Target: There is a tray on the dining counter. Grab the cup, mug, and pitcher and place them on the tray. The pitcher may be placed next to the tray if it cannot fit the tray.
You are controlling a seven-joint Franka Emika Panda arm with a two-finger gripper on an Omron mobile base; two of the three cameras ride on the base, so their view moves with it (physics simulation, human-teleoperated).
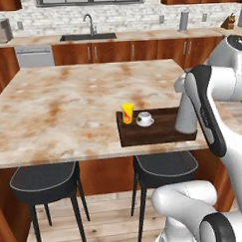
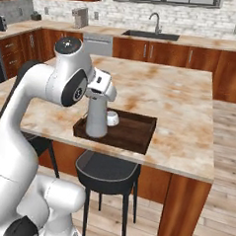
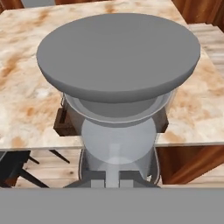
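Held in the air above the tray [image 1: 143, 134], low centre-right of the left base view, the pitcher [image 1: 185, 117] is upright with its base clear of the tray, toward the tray's front and near the front edge of the desk [image 1: 67, 100]. The end effector [image 2: 95, 95] sits at the pitcher's neck, left of centre in the right base view, its fingers drawn nearly together and clamped on the pitcher. In the hand view the pitcher's wide grey top spreads across the upper half of the frame.

The cup [image 1: 127, 113] stands at the tray's back left corner, and the mug [image 1: 144, 119] is just beside it on its right; both are on the tray and apart from the pitcher, with bare dark wood between. In the right base view the mug [image 2: 112, 118] shows just right of the pitcher [image 2: 97, 117].

The desk top lies open to the left and toward the top of the frame. Two dark stools [image 1: 43, 178] stand under the front edge of the desk. A sink [image 1: 88, 37] is set in the back counter at upper centre.
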